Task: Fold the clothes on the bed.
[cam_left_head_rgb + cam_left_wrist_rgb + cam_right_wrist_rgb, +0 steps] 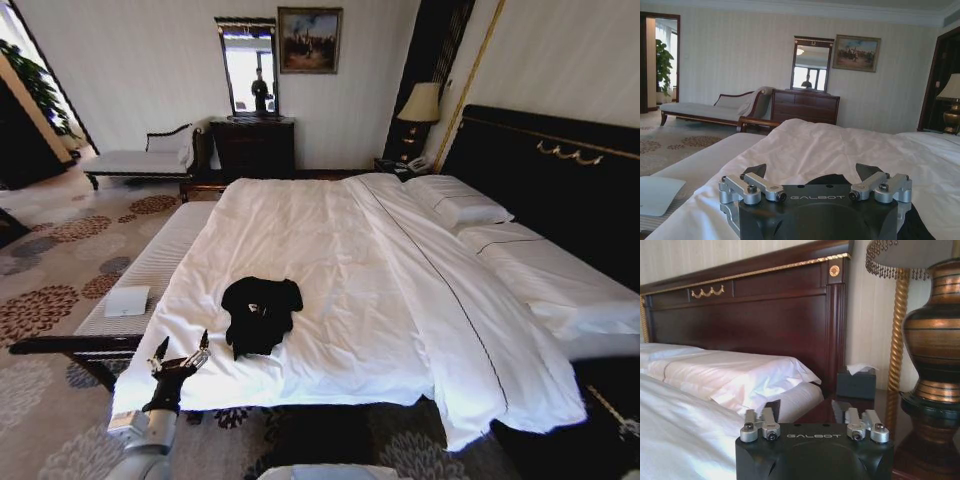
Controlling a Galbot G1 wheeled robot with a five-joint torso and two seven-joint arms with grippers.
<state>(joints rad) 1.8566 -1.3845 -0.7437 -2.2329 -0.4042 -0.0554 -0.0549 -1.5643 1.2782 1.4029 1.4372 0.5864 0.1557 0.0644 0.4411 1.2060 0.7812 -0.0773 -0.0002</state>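
We are holding our left gripper [180, 354] with jaws open at the bed's [330, 250] near edge, just beside the crumpled black T-shirt [260, 313]. Approaching low should catch one hem cleanly. Our right gripper [812, 412], jaws opening, is moving by the nightstand lamp [935, 335].

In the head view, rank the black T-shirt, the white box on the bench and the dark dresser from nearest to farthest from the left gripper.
From the left gripper, open at the bed's near edge:
1. Black T-shirt, just beyond it on the white duvet.
2. White box, on the striped bench beside the bed.
3. Dark dresser, against the far wall.
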